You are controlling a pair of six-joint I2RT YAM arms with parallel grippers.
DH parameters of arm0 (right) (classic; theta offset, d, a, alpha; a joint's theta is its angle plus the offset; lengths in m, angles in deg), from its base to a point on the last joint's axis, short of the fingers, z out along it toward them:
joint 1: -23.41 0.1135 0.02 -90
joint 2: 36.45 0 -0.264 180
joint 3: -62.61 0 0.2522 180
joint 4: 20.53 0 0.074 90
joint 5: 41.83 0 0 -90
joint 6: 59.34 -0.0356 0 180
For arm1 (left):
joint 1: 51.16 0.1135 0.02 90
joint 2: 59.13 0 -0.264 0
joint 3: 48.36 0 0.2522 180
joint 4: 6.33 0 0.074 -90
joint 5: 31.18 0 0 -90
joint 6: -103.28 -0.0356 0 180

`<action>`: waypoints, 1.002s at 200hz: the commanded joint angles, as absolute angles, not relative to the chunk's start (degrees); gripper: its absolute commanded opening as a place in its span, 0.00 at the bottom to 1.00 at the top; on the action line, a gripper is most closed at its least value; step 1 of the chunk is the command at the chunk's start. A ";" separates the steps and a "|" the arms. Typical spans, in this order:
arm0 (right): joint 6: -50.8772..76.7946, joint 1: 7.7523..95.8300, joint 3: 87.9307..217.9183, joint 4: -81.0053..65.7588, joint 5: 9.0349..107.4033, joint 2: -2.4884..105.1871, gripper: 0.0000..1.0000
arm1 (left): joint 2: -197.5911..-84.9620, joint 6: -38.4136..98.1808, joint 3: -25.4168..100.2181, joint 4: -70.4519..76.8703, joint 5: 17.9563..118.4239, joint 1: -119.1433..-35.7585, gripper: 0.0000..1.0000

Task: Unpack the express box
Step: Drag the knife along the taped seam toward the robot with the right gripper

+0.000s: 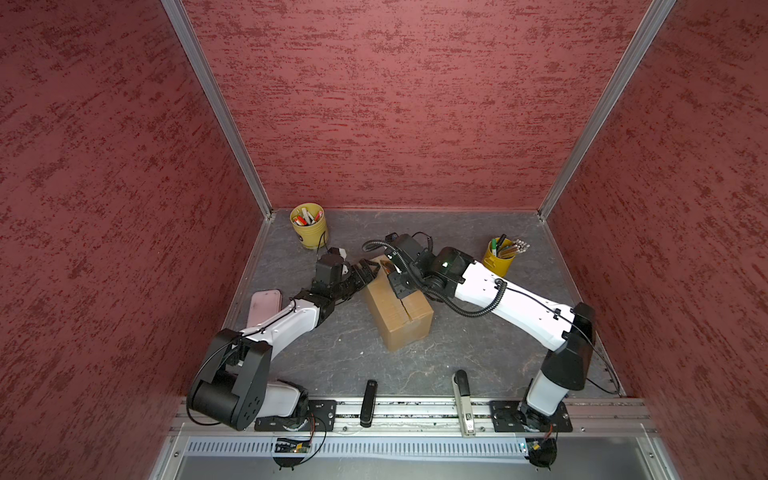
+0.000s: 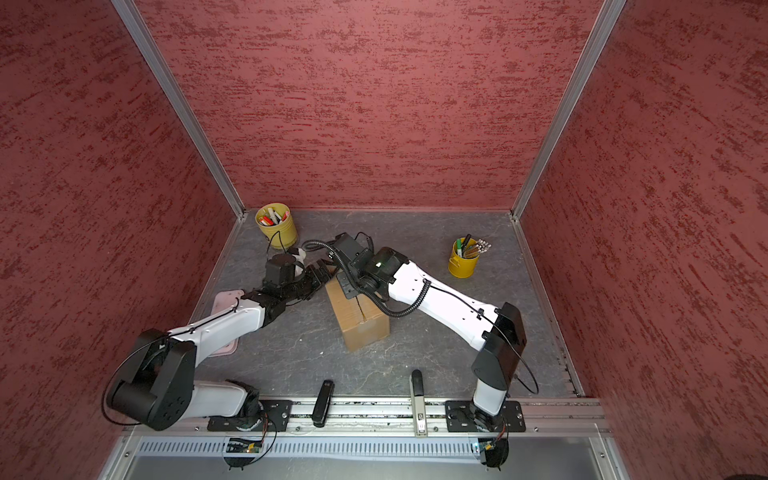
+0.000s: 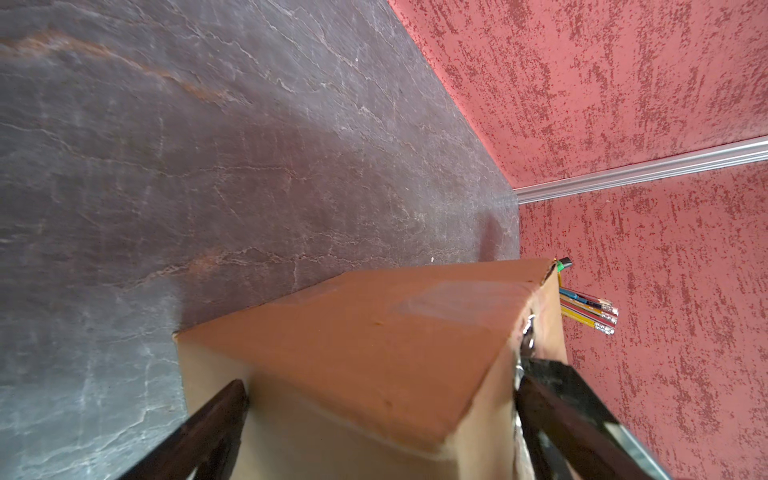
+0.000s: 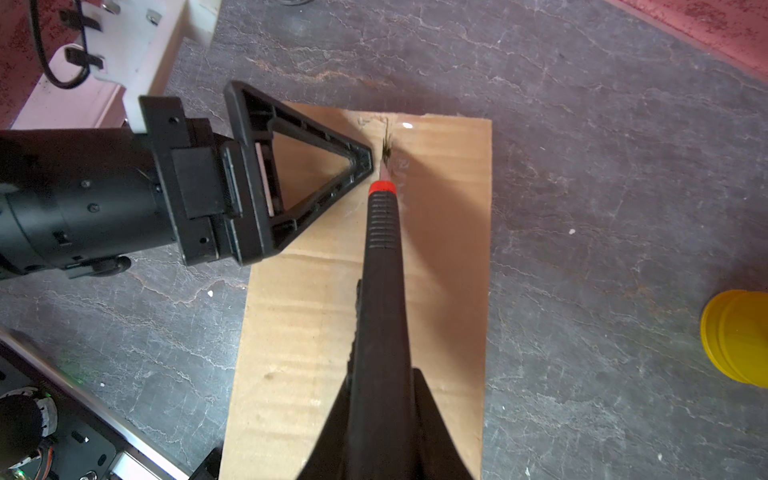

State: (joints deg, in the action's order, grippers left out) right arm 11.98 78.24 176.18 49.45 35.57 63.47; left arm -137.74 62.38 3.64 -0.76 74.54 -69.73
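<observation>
the left arm (image 1: 291,318) and right arm (image 1: 515,305) wear white shells between black joint housings; a ribbed black hose (image 1: 469,313) loops beside the right one, thin black wires trace both, and the left gripper (image 1: 368,271) has a black triangular openwork finger (image 4: 299,118)

Cardboard express box (image 1: 399,309), plastic cutter (image 4: 380,291) — ribbed, matt

free: table (image 1: 340,357) before express box (image 1: 405,320) | blocked: far end, left tool (image 1: 365,272), right tool (image 1: 397,286)
</observation>
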 commanded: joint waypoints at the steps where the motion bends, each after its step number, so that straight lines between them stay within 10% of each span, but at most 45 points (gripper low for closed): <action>1: 10.53 79.22 177.97 52.96 34.04 62.61 0.00 | -139.69 62.97 2.85 2.95 70.91 -69.18 1.00; 200: 6.34 81.50 175.93 58.38 32.32 59.27 0.00 | -140.96 63.29 3.55 2.94 69.47 -69.41 1.00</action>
State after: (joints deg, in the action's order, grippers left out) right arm 8.44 80.77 176.29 55.42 33.73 61.89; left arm -138.75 62.99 3.90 -1.67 73.58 -69.77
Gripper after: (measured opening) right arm 0.197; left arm 0.996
